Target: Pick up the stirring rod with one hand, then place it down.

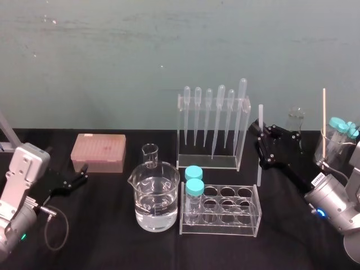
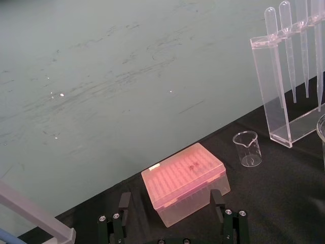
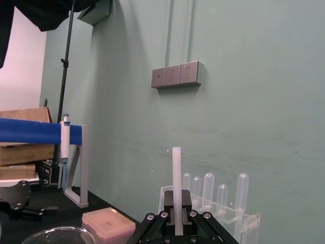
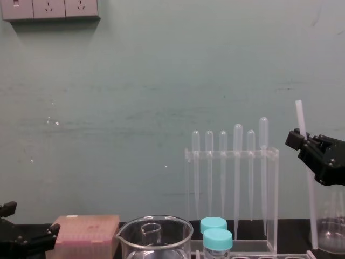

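Head view has our right gripper [image 1: 261, 136] closed tight on the stirring rod [image 1: 260, 115], held upright just right of the pipette rack [image 1: 246, 129], likely to clear the test tube rack [image 1: 256, 216]; our left gripper [image 1: 79, 179] rests spread and empty, well left of the pipette rack.

R gripper [image 1: 260, 140] raised just right of pipette rack [image 1: 208, 162], jaws clamped on upright stirring rod [image 1: 260, 115]. L gripper [image 1: 83, 174] low, well left of rack, jaws apart, idle.

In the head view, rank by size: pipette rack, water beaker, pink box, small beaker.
1. Clear acrylic pipette rack
2. Large glass beaker of water, though nearer the camera
3. Pink plastic tip box
4. Small empty glass beaker
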Controlling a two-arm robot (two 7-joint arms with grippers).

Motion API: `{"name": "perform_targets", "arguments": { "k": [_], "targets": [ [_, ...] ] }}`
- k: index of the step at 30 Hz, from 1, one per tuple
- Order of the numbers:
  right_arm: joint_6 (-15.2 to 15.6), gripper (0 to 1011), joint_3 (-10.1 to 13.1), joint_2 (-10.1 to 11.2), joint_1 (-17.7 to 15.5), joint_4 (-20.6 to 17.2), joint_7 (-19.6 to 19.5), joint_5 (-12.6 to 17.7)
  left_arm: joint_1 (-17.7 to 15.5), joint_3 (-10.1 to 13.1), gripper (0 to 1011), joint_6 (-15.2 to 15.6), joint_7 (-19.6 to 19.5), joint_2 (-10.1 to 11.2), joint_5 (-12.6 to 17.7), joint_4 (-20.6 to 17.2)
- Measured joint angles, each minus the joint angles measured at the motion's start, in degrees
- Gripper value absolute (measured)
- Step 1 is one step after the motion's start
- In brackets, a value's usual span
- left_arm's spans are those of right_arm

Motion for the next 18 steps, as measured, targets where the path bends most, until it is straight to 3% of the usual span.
{"name": "perform_targets", "arguments": {
  "k": [18],
  "targets": [
    [0.0,70,0.0,0.0,0.0,0.0,0.0,0.0,0.0,0.0,1000,0.0,0.0,0.0,0.0,0.0]
  ]
}}
